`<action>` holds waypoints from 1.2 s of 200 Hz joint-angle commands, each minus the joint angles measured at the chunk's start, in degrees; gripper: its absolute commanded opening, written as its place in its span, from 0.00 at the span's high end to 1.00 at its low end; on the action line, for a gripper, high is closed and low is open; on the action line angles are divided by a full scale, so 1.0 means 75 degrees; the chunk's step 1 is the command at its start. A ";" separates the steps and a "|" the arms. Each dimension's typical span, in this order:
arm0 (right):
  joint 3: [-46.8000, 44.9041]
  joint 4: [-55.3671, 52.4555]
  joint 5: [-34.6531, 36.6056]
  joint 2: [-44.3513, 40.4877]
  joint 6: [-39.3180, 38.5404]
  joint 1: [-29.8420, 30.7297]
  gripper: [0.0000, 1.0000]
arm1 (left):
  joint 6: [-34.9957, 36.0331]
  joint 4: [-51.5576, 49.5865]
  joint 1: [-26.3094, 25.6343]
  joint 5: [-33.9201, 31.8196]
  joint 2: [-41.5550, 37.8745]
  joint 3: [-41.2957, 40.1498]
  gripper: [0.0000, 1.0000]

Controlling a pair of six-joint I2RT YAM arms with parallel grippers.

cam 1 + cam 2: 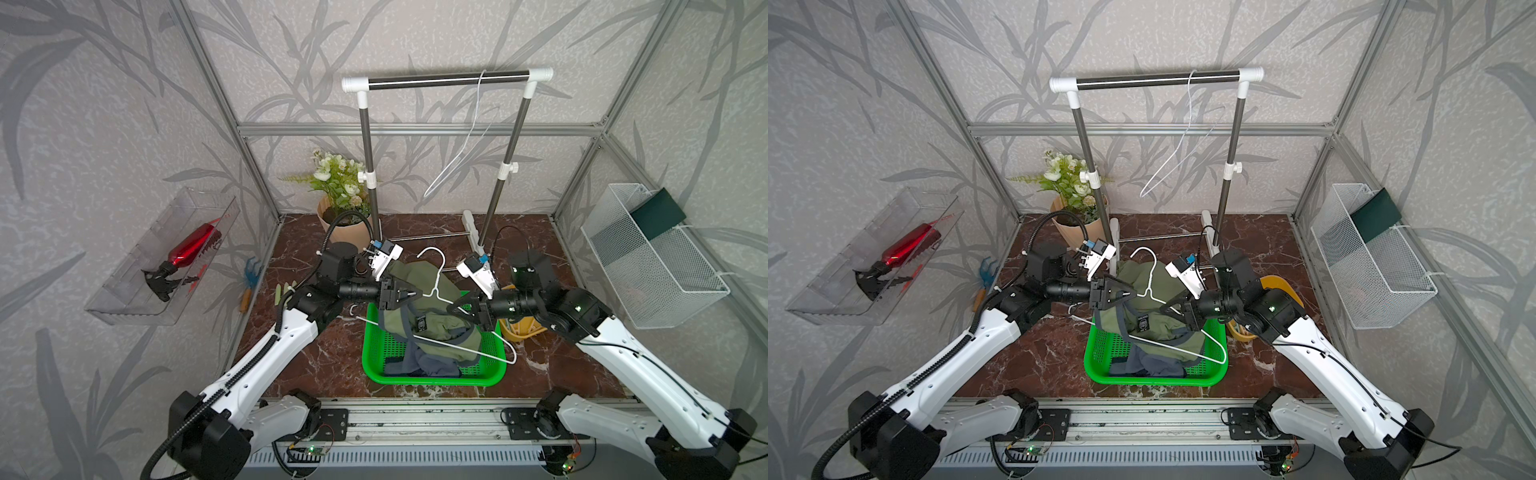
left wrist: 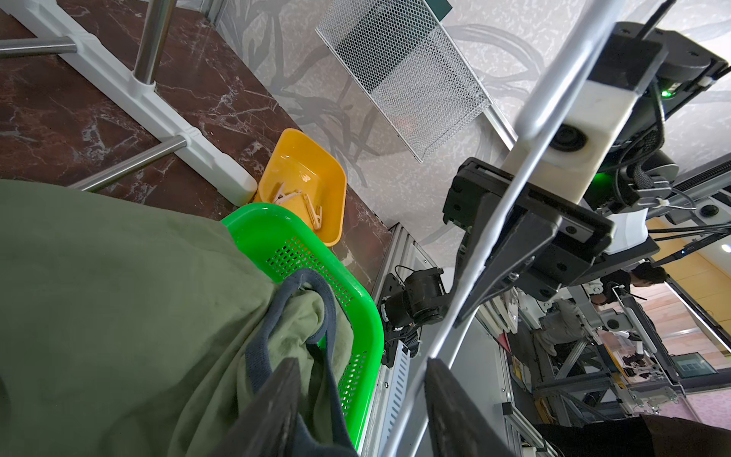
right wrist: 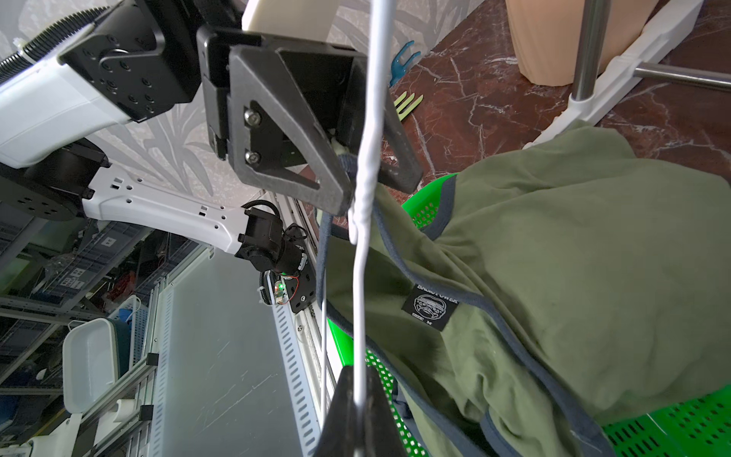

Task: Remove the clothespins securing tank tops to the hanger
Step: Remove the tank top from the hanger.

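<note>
A white wire hanger is held tilted over the green basket. The olive tank top with grey-blue trim droops from it into the basket, onto darker blue cloth. My right gripper is shut on the hanger's wire. My left gripper straddles the hanger's neck and a strap. Several clothespins lie in the yellow bin.
Behind stands a clothes rack with a bare white hanger. A potted plant is at the back left. A white mesh basket hangs on the right wall, and a clear tray holding a red bottle on the left wall.
</note>
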 commanded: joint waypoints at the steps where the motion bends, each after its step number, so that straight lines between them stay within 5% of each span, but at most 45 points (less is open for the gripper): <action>1: 0.0124 -0.1101 0.0247 -0.0713 0.0105 -0.0334 1.00 | 0.0160 -0.0337 0.0420 -0.1099 -0.0031 -0.0187 0.70; 82: -0.0161 -0.0637 0.0171 -0.0660 0.0445 -0.0387 1.00 | 0.0135 -0.0381 0.0415 -0.0920 -0.0215 -0.0145 0.27; 180: 0.0060 -0.1281 0.0258 -0.0899 0.0274 -0.0998 1.00 | 0.0020 -0.0288 0.0409 -0.1312 -0.0319 -0.0426 0.31; 240: 0.0641 -0.2069 0.0958 -0.1143 0.0146 -0.1195 1.00 | -0.0203 -0.0821 0.0408 -0.3366 -0.1065 -0.0560 0.32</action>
